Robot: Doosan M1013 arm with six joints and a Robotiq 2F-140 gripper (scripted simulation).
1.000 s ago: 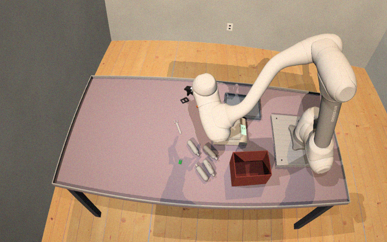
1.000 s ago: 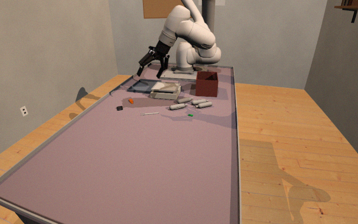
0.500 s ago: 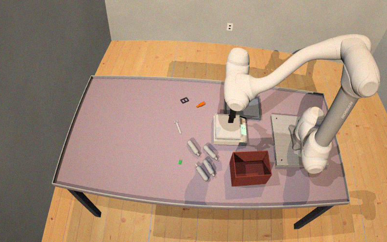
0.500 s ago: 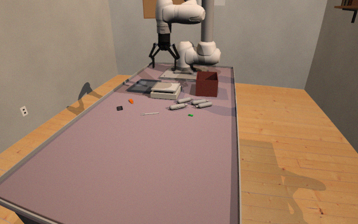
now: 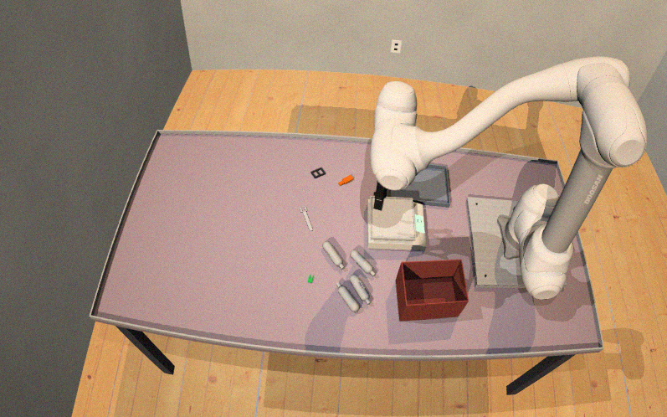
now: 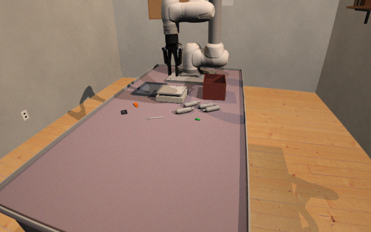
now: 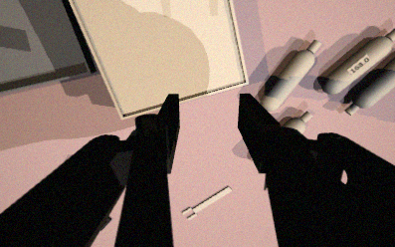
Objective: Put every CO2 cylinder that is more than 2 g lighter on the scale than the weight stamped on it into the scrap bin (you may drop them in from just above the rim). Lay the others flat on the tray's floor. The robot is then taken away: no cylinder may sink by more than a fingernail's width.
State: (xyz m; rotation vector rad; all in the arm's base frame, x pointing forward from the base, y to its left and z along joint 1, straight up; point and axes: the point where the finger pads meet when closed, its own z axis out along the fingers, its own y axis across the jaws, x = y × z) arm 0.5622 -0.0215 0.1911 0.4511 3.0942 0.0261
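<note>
Several grey CO2 cylinders lie flat on the table, in front of the beige scale (image 5: 395, 225). In the wrist view one cylinder (image 7: 358, 62) shows a stamped label, and another (image 7: 296, 122) is partly hidden behind a finger. The scale's plate (image 7: 162, 52) is bare. The dark grey tray (image 5: 431, 185) lies behind the scale. The red scrap bin (image 5: 431, 289) stands to the right of the cylinders. My gripper (image 5: 378, 199) (image 6: 172, 67) hangs high over the scale's far left corner, pointing down. Its fingers are drawn partly in, with a gap and nothing between them.
A thin white tool (image 5: 305, 218), an orange piece (image 5: 346, 180), a black piece (image 5: 317, 172) and a small green piece (image 5: 310, 280) lie on the table to the left. The arm's grey base plate (image 5: 490, 240) is at the right. A raised rim runs around the table.
</note>
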